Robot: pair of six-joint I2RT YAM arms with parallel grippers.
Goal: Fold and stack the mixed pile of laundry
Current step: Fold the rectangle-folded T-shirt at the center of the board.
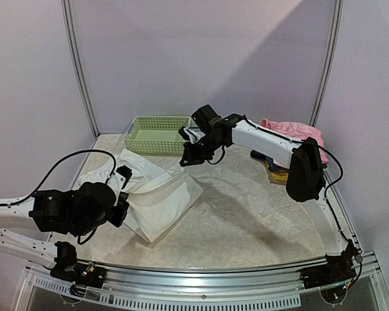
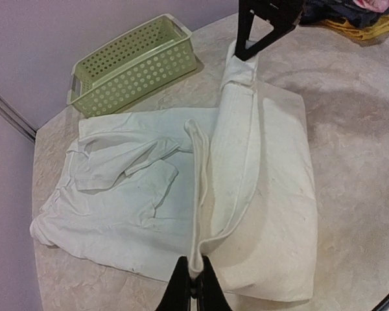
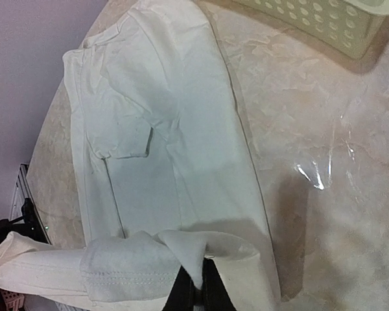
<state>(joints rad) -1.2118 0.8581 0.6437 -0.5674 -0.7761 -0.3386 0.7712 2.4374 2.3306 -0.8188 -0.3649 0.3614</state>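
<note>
the white garment (image 1: 157,197) lies spread on the table (image 1: 259,220) just on the near side of the green basket (image 1: 157,135), most of it flat and creased, with a pocket or flap showing in the right wrist view (image 3: 133,139). one long strip of it (a sleeve or a folded edge, it is hard to say which) is lifted off the rest and runs as a raised band from the basket's near right corner back toward the arm bases (image 2: 236,149). the right gripper (image 1: 188,159) sits at the basket end of that band, close to the basket's front wall, its jaws pressed together on a bunch of white cloth (image 3: 198,288). the left gripper (image 1: 122,176) holds the other end, further from the basket and to its near left, jaws clamped on the thin upright edge of the cloth (image 2: 194,285). the pink piece (image 1: 288,128) lies crumpled well off to the right of the basket, at the table's far right edge, by the folded dark blue and yellow clothes (image 1: 275,170); the right arm crosses in front and hides part of them. the basket itself (image 2: 133,65) stands upright at the back of the table, with nothing visible inside it.
</note>
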